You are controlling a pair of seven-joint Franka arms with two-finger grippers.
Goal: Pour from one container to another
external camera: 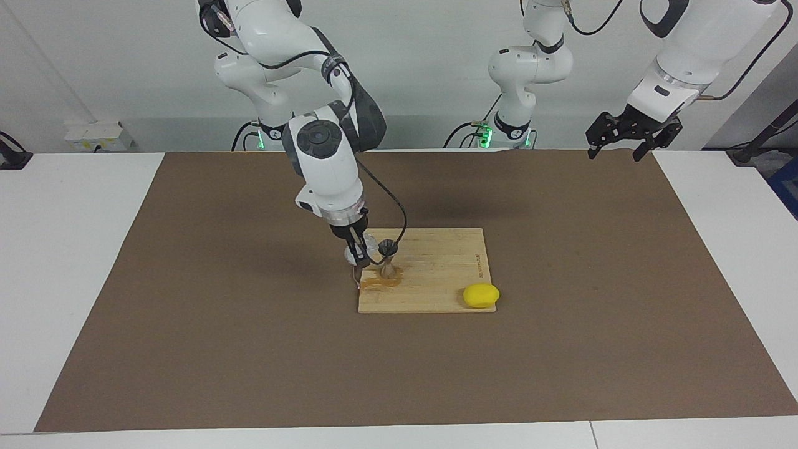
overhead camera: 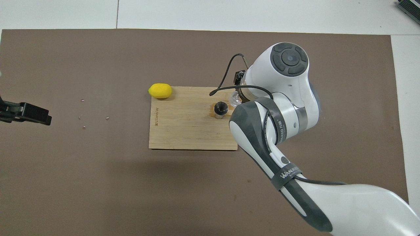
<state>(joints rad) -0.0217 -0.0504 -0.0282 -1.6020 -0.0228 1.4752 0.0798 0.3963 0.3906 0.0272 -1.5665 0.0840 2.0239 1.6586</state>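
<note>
My right gripper is shut on the small clear glass tumbler and holds it tilted just above the wooden board, right beside the metal jigger. The hourglass-shaped jigger stands upright on the board. A wet brownish stain lies around its foot. In the overhead view the jigger's dark mouth shows, with the tumbler peeking out from under my right arm, which hides the gripper. My left gripper is open and empty, waiting raised over the mat's edge at the left arm's end.
A yellow lemon lies at the board's corner, toward the left arm's end and farther from the robots than the jigger. The board sits mid-mat. A few tiny specks lie on the brown mat near my left gripper.
</note>
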